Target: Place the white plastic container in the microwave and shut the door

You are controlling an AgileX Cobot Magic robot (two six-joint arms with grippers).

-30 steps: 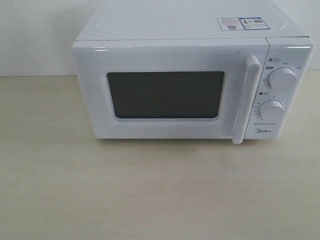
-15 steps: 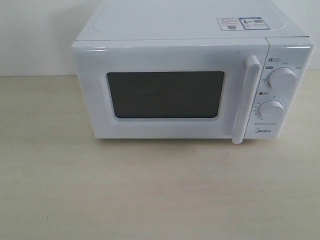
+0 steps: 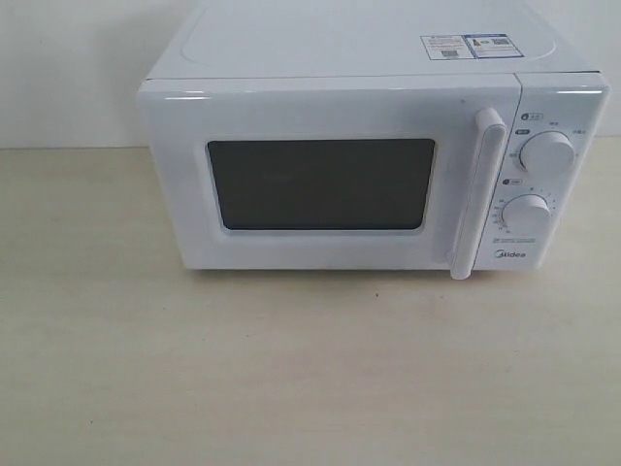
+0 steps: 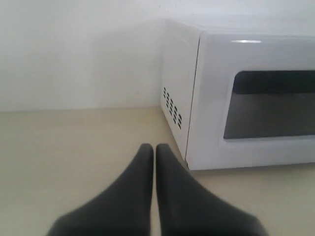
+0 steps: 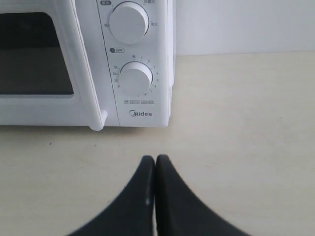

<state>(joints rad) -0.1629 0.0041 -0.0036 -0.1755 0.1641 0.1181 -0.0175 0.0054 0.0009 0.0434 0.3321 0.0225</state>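
Observation:
The white microwave (image 3: 374, 170) stands at the back of the pale table, its door (image 3: 320, 184) closed, with a dark window and a vertical white bar handle (image 3: 479, 194). The white plastic container is out of view. Neither gripper shows in the exterior view. My left gripper (image 4: 154, 148) is shut and empty, well above the table in front of the microwave's (image 4: 246, 98) vented corner. My right gripper (image 5: 155, 159) is shut and empty, over the table a short way in front of the microwave's (image 5: 133, 64) dial panel.
Two round dials (image 3: 546, 152) (image 3: 529, 214) sit on the microwave's right panel, and stickers (image 3: 466, 46) lie on its top. A white wall (image 4: 78, 54) rises behind the table (image 3: 291, 369).

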